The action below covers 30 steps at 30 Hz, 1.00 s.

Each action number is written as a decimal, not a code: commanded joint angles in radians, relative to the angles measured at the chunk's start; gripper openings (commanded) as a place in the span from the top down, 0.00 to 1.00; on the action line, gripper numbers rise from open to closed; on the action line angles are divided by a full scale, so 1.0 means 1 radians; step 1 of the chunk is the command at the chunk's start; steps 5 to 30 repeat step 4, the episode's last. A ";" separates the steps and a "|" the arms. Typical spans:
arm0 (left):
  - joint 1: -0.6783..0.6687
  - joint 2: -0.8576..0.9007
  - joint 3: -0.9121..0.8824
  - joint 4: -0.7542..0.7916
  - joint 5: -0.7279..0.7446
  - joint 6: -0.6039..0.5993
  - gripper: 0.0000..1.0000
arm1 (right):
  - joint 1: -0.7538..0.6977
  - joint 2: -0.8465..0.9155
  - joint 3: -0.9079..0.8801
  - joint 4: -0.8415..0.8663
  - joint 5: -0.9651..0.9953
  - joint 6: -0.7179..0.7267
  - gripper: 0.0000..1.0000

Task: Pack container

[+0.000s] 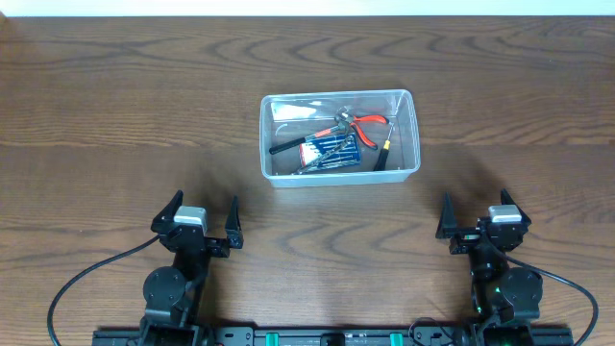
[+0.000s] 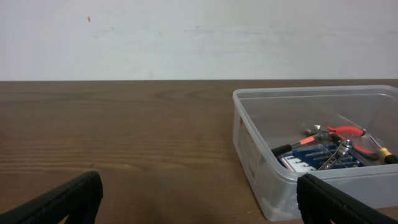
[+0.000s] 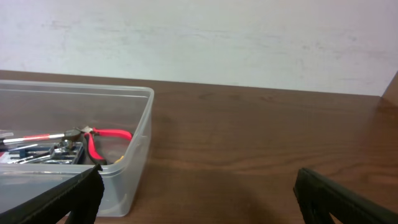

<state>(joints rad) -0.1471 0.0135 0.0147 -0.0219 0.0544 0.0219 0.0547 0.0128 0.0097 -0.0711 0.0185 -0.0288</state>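
The clear plastic container (image 1: 413, 144) stands at the middle of the table, holding red-handled pliers (image 1: 363, 122), a blue bit set (image 1: 332, 149) and other small tools. My left gripper (image 1: 201, 220) rests open near the front left, well short of the bin, nothing between its fingers. On the front right my right gripper (image 1: 478, 215) is open and empty too. In the left wrist view the container (image 2: 249, 143) sits ahead to the right, with the pliers (image 2: 346, 131) inside. The right wrist view has the container (image 3: 138, 146) ahead to the left, pliers (image 3: 107, 135) showing inside.
Brown wood-grain table (image 1: 115, 115) stretches all round the bin. A pale wall (image 2: 186, 37) rises behind the table's far edge. Black cables (image 1: 86, 274) trail from the grippers toward the front edge.
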 commanded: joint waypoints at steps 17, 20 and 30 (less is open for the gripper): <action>0.000 -0.010 -0.011 -0.045 0.013 -0.013 0.02 | 0.012 -0.007 -0.004 -0.002 0.007 0.010 0.01; 0.000 -0.010 -0.011 -0.045 0.013 -0.013 0.02 | 0.012 -0.007 -0.004 -0.002 0.007 0.010 0.01; 0.000 -0.010 -0.011 -0.045 0.013 -0.013 0.02 | 0.012 -0.007 -0.004 -0.002 0.007 0.010 0.01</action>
